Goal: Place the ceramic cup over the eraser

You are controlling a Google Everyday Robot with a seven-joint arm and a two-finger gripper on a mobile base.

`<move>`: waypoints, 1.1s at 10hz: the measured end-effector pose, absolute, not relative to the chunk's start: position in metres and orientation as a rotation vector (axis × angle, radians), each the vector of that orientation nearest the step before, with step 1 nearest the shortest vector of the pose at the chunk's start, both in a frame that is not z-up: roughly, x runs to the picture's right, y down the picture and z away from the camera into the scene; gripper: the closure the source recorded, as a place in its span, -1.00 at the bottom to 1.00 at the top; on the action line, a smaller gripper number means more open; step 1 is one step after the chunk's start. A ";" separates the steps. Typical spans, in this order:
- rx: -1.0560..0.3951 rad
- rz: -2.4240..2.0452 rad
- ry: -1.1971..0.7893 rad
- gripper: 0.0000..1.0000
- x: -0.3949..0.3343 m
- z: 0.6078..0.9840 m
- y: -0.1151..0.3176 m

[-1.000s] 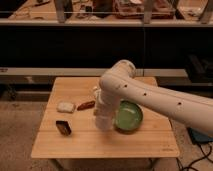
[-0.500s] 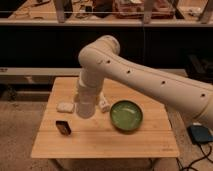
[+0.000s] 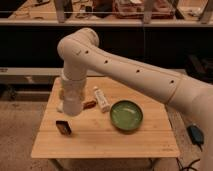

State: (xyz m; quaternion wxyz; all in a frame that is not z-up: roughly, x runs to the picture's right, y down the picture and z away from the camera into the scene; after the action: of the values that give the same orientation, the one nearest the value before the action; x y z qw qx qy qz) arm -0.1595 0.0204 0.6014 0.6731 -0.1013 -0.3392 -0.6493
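1. The eraser [image 3: 63, 127], a small dark rectangular block, lies just in front of the tool and slightly left of it, apart from it.
2. The tool [image 3: 71, 112] ends a smooth white arm [image 3: 125, 65], high over the surface; released or clenched, I cannot tell.
3. Right of the tool lie a white tube [image 3: 102, 98] and, farther right, a round glossy green bowl [image 3: 126, 115].
4. The surface [image 3: 100, 142] is pale wooden planks; dark shelving stands behind.
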 end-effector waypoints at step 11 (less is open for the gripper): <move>-0.278 -1.574 -0.874 1.00 -0.213 0.644 0.061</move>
State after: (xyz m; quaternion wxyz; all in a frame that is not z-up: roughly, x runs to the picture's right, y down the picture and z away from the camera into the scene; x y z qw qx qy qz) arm -0.2131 0.0609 0.6436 0.6132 -0.1207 -0.3789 -0.6825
